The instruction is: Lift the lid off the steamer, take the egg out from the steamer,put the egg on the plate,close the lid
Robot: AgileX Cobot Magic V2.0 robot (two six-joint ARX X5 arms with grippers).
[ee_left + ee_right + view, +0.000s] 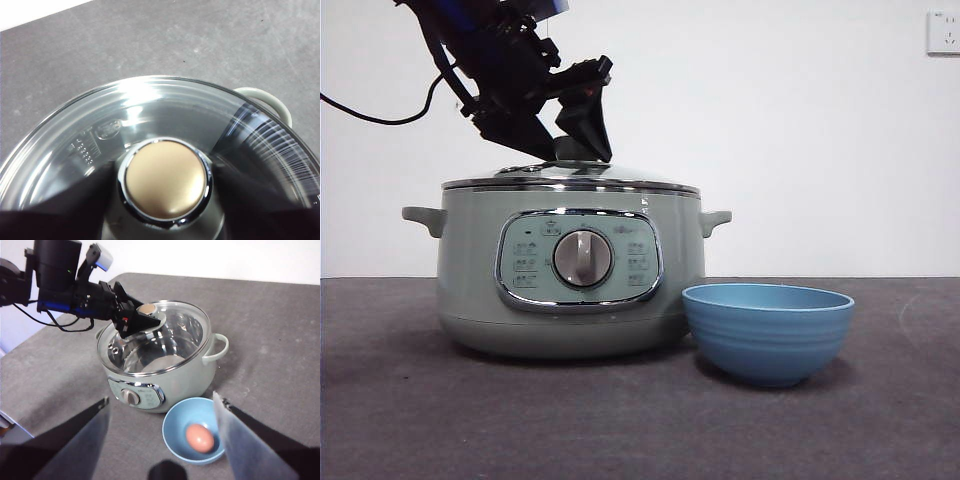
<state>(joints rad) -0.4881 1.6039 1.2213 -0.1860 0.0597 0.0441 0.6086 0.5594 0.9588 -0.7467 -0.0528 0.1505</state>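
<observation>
The glass-domed, chrome-rimmed lid point(155, 335) is seated on the sage-green steamer point(570, 270), its knob point(165, 179) flanked by the left tool point(560, 135), jaws spread and released. The egg point(200, 437) is already lying in the ribbed blue plate point(768, 330). The right tool point(162, 440) is held high above the desk point(420, 420), open.

Embossed characters on the glass lid point(90, 150) near a vent, too blurred to read. Small icons and markings around the dial on the steamer's control panel point(579, 261), too small to make out. No legible text elsewhere.
</observation>
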